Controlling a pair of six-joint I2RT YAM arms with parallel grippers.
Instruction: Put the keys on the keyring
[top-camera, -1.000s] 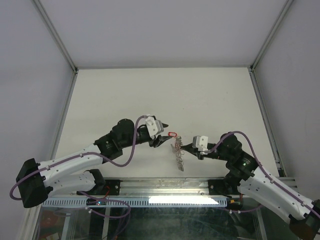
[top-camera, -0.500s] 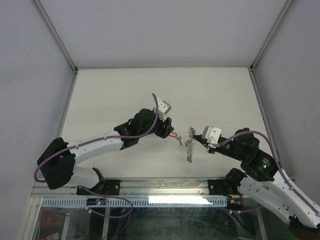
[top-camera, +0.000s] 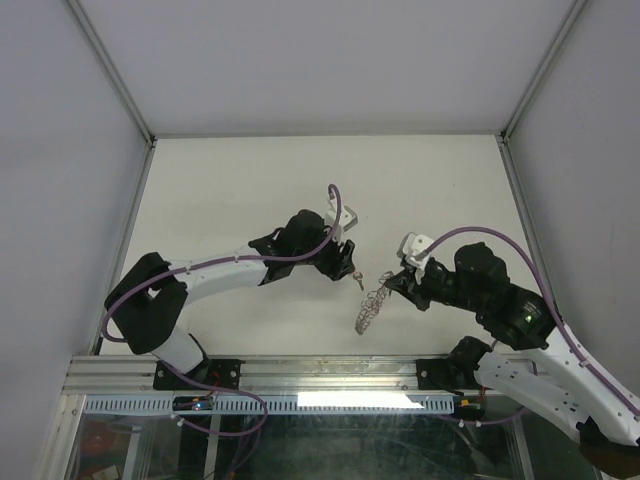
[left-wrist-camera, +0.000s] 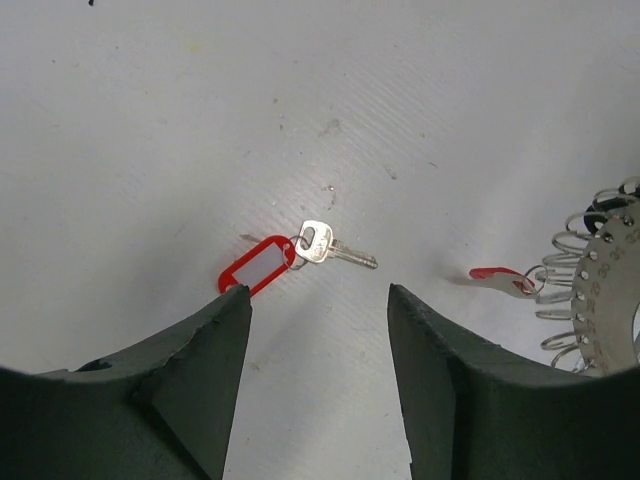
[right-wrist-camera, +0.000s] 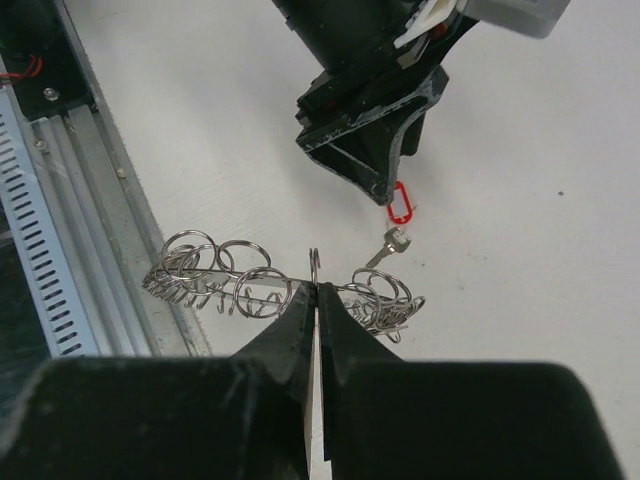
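The keys, a small silver key (left-wrist-camera: 325, 243) on a red oval tag with a white window (left-wrist-camera: 258, 266), lie flat on the white table. My left gripper (left-wrist-camera: 318, 296) hovers over them, open, with nothing between its fingers; its left fingertip (left-wrist-camera: 232, 305) overlaps the tag's end. In the top view the keys (top-camera: 358, 280) lie just right of that gripper (top-camera: 347, 267). My right gripper (right-wrist-camera: 316, 290) is shut on the keyring (right-wrist-camera: 240, 283), a silver hoop crowded with wire rings. The keyring (top-camera: 371, 309) hangs slanting down-left from that gripper (top-camera: 392, 284), and its edge (left-wrist-camera: 603, 285) shows at the right.
A second red tag (left-wrist-camera: 500, 280) hangs off the keyring's edge. The metal rail (top-camera: 320, 372) with a slotted cable duct (right-wrist-camera: 35, 250) runs along the table's near edge, close under the keyring. Frame posts (top-camera: 125, 90) bound the white table (top-camera: 250, 180).
My left arm has come down over the keys and its jaws have widened. My right arm has shifted and turned the keyring, which now slants down-left.
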